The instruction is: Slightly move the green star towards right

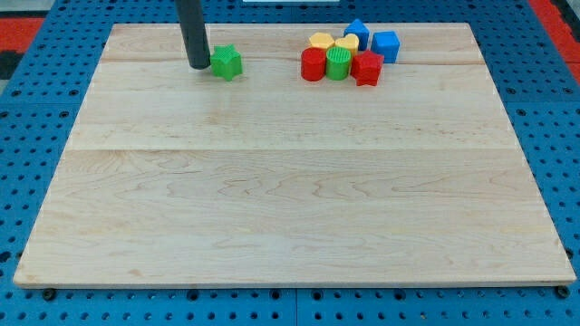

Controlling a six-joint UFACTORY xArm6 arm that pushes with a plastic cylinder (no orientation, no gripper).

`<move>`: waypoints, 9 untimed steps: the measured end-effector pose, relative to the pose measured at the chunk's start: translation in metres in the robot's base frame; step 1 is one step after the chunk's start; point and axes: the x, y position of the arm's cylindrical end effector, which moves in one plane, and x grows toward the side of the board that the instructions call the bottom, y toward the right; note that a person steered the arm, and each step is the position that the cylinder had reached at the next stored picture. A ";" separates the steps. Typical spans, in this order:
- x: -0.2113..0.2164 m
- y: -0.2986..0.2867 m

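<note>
The green star (227, 62) lies on the wooden board (290, 181) near the view's top, left of centre. My tip (198, 65) is at the lower end of the dark rod, right against the star's left side. I cannot tell whether it touches the star or a hair's gap remains.
A tight cluster sits to the star's right near the top: a red cylinder (313, 64), a green cylinder (338, 64), a red block (367, 68), two yellow blocks (322, 42) (346, 44) and two blue blocks (357, 34) (386, 45). The board lies on a blue pegboard (36, 136).
</note>
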 end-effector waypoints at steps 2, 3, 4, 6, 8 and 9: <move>-0.067 0.014; -0.095 0.030; -0.095 0.050; -0.091 0.122; -0.032 0.083; 0.018 0.050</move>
